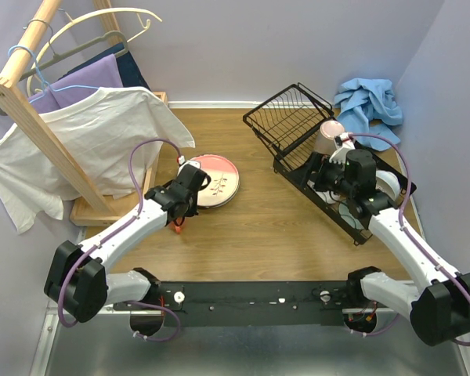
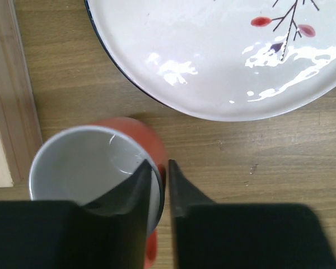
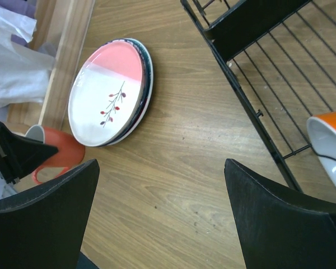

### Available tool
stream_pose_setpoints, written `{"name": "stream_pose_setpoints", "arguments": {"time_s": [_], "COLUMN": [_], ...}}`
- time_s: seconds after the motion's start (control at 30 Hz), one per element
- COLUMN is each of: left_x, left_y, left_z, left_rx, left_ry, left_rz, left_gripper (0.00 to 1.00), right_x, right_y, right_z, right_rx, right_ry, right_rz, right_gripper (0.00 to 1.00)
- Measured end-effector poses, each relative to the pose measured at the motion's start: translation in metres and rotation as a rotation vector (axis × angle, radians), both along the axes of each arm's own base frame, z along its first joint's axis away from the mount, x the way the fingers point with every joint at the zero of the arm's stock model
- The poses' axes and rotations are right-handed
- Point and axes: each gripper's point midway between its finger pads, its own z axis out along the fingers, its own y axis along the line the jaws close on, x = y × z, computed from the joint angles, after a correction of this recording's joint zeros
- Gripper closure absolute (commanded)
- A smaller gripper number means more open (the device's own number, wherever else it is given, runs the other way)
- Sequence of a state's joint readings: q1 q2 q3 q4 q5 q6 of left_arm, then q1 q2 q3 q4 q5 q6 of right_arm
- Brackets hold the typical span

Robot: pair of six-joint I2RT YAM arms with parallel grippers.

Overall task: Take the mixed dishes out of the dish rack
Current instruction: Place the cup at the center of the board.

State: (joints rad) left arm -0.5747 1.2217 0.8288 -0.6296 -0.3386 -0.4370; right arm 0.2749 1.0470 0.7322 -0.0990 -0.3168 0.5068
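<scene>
Unloading under way, roughly part done by my reading. Well clear of the dish rack (image 1: 286, 117), out to its left on the wooden desk (image 1: 274, 235), a pink-and-cream plate (image 3: 106, 95) with a leaf sprig lies flat on top of a dark-rimmed plate (image 3: 148, 84). Those two are out. Farther from the rack, just beyond that stack, an orange-red mug (image 2: 84, 168) stands upright on the desk. My left claw (image 2: 161, 179) straddles its rim, one finger inside and one outside, pinched onto the wall. I judge this mug as delivered but not yet let go.

More is left in the rack. A pink mug (image 1: 331, 130) sits at the joint between its raised basket and the long slotted section. An orange vessel with a white inside (image 3: 330, 126) shows at the rack's near side in the right wrist view. A white dish (image 1: 388, 186) stands in the slots, partly hidden by my right arm. I cannot count what else lies under that arm.

My right claw (image 3: 161, 168) hangs above the rack's edge with its fingers spread wide, holding nothing.
</scene>
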Motion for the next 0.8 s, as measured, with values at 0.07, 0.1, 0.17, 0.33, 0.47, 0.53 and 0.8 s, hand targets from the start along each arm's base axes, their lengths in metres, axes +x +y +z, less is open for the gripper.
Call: {"name": "stream_pose_setpoints", "arguments": {"time_s": [0.07, 0.1, 0.17, 0.33, 0.47, 0.53, 0.8], "left_x": [0.0, 0.0, 0.0, -0.004, -0.009, -0.011, -0.023], "left_y": [0.001, 0.001, 0.002, 0.002, 0.003, 0.003, 0.006], "left_z": [0.0, 0.0, 0.001, 0.017, 0.036, 0.047, 0.093], "left_rx": [0.002, 0.002, 0.001, -0.04, -0.085, -0.115, -0.261], "left_ry": [0.0, 0.002, 0.001, -0.04, -0.087, -0.119, -0.277], "left_rz": [-0.001, 0.0, -0.001, 0.001, 0.01, 0.015, 0.024], "left_gripper": [0.54, 0.52, 0.46, 0.26, 0.16, 0.1, 0.01], "right_x": [0.003, 0.004, 0.008, 0.021, 0.036, 0.043, 0.081], "right_y": [-0.001, -0.002, -0.004, -0.013, -0.027, -0.033, -0.072], "right_z": [0.003, 0.004, 0.007, 0.015, 0.022, 0.025, 0.027], "right_rx": [-0.015, -0.025, -0.046, -0.123, -0.213, -0.252, -0.485], "right_ry": [-0.007, -0.015, -0.025, -0.053, -0.071, -0.079, -0.069], "right_rz": [-0.004, -0.005, -0.009, -0.037, -0.089, -0.115, -0.251], "right_gripper": [0.0, 0.0, 0.0, 0.0, 0.0, 0.0, 0.0]}}
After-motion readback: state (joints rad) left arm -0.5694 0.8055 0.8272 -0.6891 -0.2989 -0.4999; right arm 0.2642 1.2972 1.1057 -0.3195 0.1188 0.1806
